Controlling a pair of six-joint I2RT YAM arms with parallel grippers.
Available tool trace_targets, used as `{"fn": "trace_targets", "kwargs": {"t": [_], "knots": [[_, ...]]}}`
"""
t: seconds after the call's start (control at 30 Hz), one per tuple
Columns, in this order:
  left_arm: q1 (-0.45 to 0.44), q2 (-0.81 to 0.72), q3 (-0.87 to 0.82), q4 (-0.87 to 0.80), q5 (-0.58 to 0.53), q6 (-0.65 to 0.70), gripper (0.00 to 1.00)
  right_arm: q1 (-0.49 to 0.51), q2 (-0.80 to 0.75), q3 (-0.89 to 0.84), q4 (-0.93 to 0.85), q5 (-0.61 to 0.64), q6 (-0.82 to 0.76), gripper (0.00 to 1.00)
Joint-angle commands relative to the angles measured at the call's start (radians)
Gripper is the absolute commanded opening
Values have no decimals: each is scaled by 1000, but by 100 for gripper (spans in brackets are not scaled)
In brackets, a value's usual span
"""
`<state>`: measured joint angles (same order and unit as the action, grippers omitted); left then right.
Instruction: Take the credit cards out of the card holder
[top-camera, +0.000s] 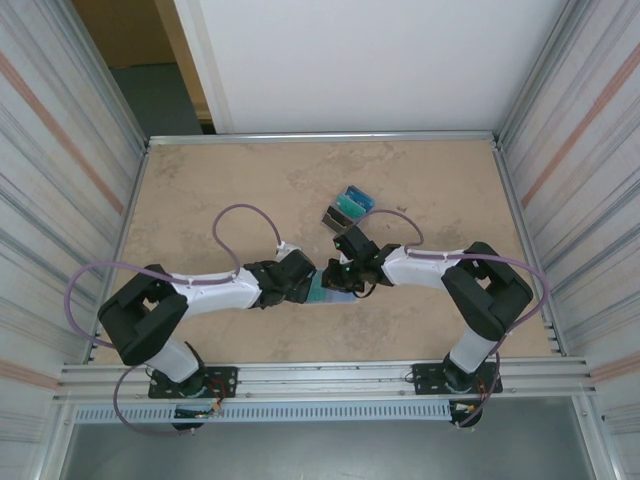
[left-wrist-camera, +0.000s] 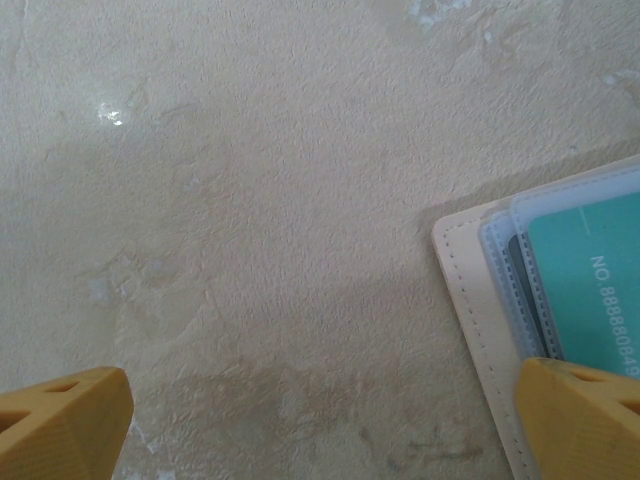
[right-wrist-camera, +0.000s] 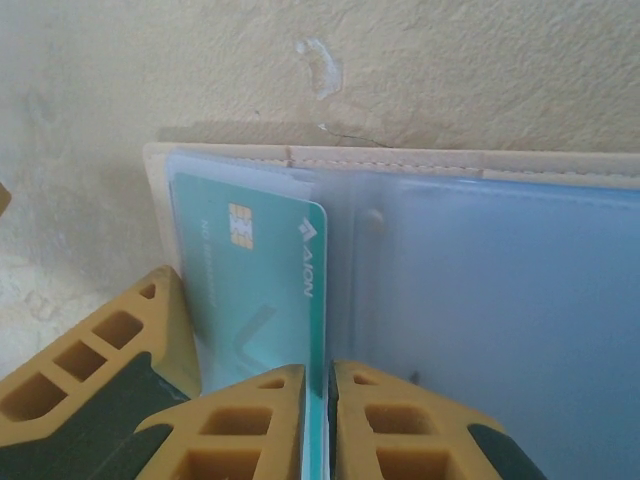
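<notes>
No card in the pinch yet: teal credit card (right-wrist-camera: 265, 290), its near edge between the still parted fingers of the right gripper (right-wrist-camera: 318, 378), the rest reaching forward from the tips into a clear sleeve (right-wrist-camera: 250, 185).
Card holder (right-wrist-camera: 420, 160): lies open on the table (left-wrist-camera: 250, 200), directly ahead of and under the right fingertips, tan rim on the far side.
Left gripper (left-wrist-camera: 325, 405): spread wide, holding nothing. One finger hangs over the holder's tan corner; I cannot tell whether it presses down.
Loose cards (top-camera: 348, 207): piled beyond the right gripper, apart from the holder.
Step, as I judge it: lining up the right fingers to grip this card in its pocket.
How I'd run it: close the right fingers, then pull straight back along the card's length, low and slow, without twisting. I'd first lower the left finger onto the tan edge so the holder stays put.
Risk: the grip would sit on a narrow margin of card, so it may slip, or the holder may drag along.
</notes>
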<state>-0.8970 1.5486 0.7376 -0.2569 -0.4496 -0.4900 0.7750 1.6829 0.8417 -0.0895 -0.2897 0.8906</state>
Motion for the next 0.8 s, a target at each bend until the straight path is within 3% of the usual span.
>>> {"fn": "trace_targets", "kwargs": {"t": [0.0,0.77], "knots": [[-7,19,13,-41,-24,6,99,-9,16,-17,13,-16,24,14],[-7,25,18,-42,-18,1,99,-21,19,-67,147,-99,50,12]]}}
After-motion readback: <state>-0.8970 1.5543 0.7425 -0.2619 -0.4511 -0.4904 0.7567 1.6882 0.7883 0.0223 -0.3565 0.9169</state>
